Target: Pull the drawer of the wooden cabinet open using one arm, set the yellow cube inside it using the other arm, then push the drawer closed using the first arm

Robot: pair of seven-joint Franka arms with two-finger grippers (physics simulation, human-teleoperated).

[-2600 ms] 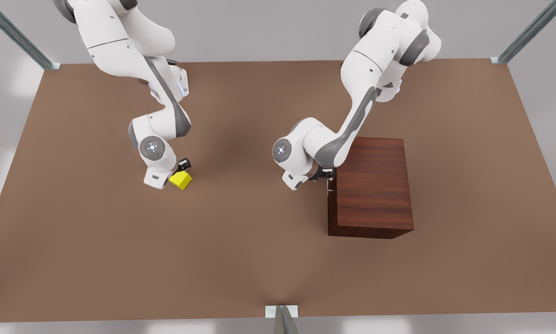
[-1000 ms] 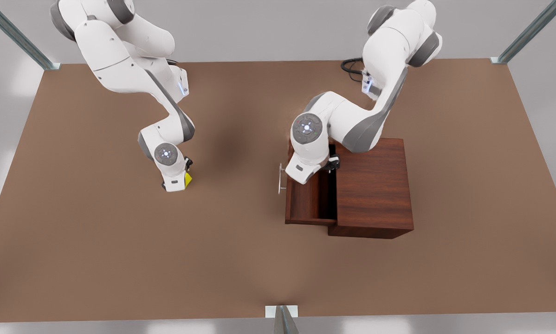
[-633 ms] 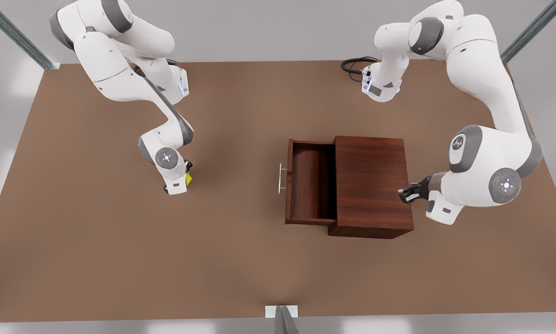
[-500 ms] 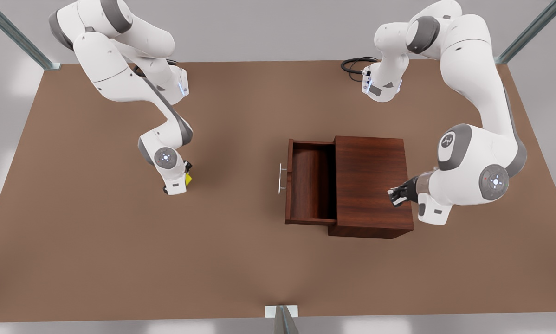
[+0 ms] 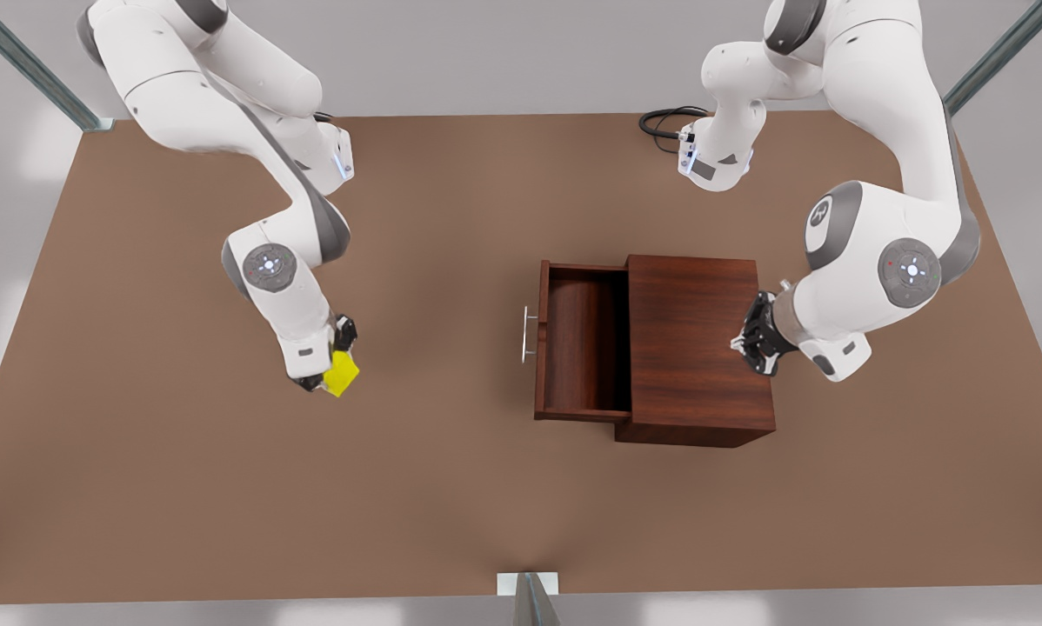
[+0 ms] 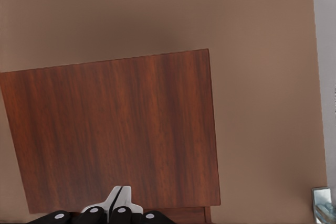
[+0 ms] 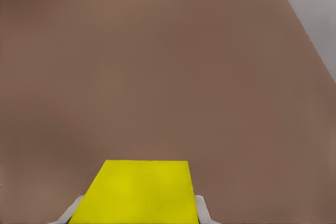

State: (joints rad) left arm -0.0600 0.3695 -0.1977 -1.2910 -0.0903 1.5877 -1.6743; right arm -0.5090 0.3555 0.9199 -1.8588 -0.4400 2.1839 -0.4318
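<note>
The wooden cabinet [image 5: 699, 348] stands right of centre in the front view, its top also seen from above [image 6: 115, 135]. Its drawer [image 5: 584, 343] is pulled out toward the front view's left, empty inside, with the silver handle [image 5: 528, 335] at its front. My left gripper [image 5: 750, 344] [image 6: 118, 199] hovers over the cabinet's back edge, fingers shut on nothing. On the front view's left, my right gripper [image 5: 333, 370] [image 7: 137, 212] is shut on the yellow cube [image 5: 343, 374] [image 7: 139, 192], held tilted over the table, well apart from the drawer.
The brown table [image 5: 443, 504] spreads wide between cube and drawer. A black cable [image 5: 660, 126] lies by the left arm's base at the back. Metal frame posts [image 5: 528, 600] stand at the table's corners and front edge.
The drawer was pulled open by the left arm, which then let go and swung round to the cabinet's back side. The right gripper has shifted slightly toward the front with the cube.
</note>
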